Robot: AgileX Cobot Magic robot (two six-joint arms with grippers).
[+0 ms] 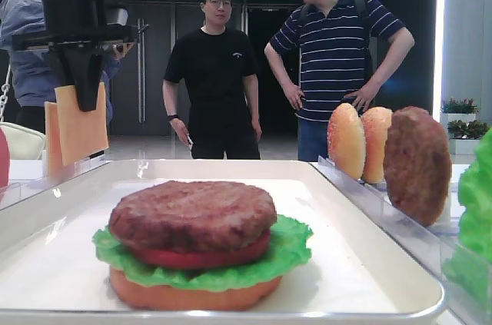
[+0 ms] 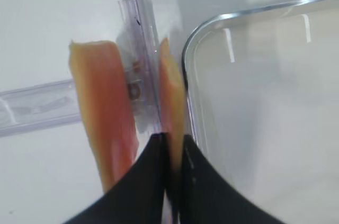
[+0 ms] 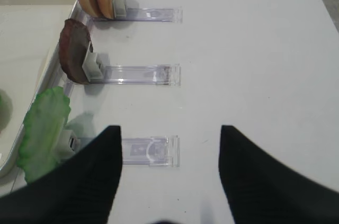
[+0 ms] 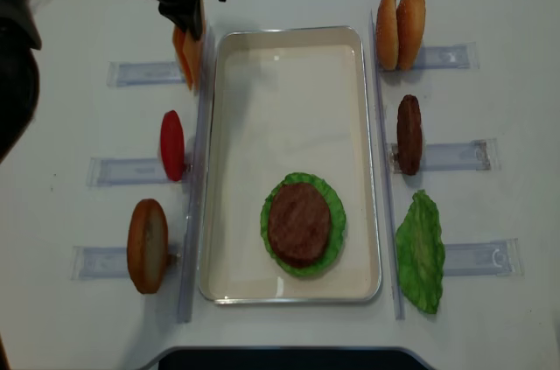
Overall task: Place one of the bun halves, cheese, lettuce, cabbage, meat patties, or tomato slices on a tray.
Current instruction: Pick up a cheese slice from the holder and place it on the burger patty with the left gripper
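Cheese (image 2: 172, 97) stands upright in its clear holder (image 2: 140, 38) beside the tray (image 2: 186, 65), the left gripper (image 2: 170, 152) clamped on the slice's top edge, apparently to lift it free.

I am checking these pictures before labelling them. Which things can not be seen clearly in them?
- Layers under the meat patty: overhead view, the patty and lettuce cover them.
- Left gripper contact with the cheese: left wrist view, blurred and seen edge-on.
- Right gripper: right wrist view, its fingers are cut off by the bottom edge.
- Left holders: front view, mostly behind the tray rim.
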